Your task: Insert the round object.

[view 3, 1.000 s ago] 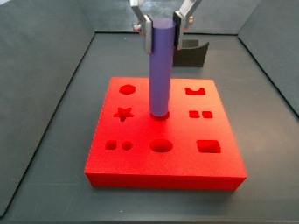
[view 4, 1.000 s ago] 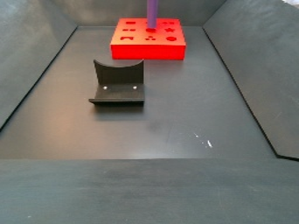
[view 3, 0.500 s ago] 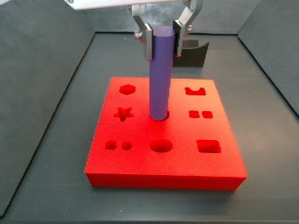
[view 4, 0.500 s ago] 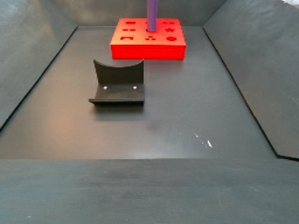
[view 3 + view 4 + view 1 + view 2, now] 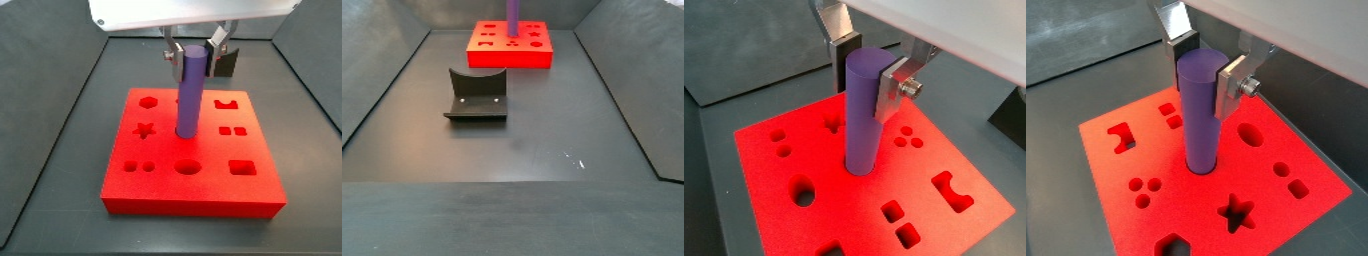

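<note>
The purple round peg (image 5: 193, 90) stands upright with its lower end in a round hole near the middle of the red block (image 5: 160, 200). My gripper (image 5: 193, 55) is above the block, shut on the peg's top end. Both wrist views show the peg (image 5: 865, 110) (image 5: 1197, 110) between the silver fingers (image 5: 890, 88) (image 5: 1231, 84), rising from the block (image 5: 858, 215) (image 5: 1186, 205). In a side view only the peg's lower part (image 5: 515, 12) shows above the far block (image 5: 509, 58). The part of the peg inside the hole is hidden.
The block's top has several other shaped holes: star, hexagon, squares, small circles, a larger round hole (image 5: 187, 167). The dark fixture (image 5: 476, 95) stands on the floor away from the block, also seen behind it (image 5: 225, 62). Dark walls enclose the floor.
My gripper has moved down with the peg. The peg stands lower above the block than a second ago, deeper in its hole.
</note>
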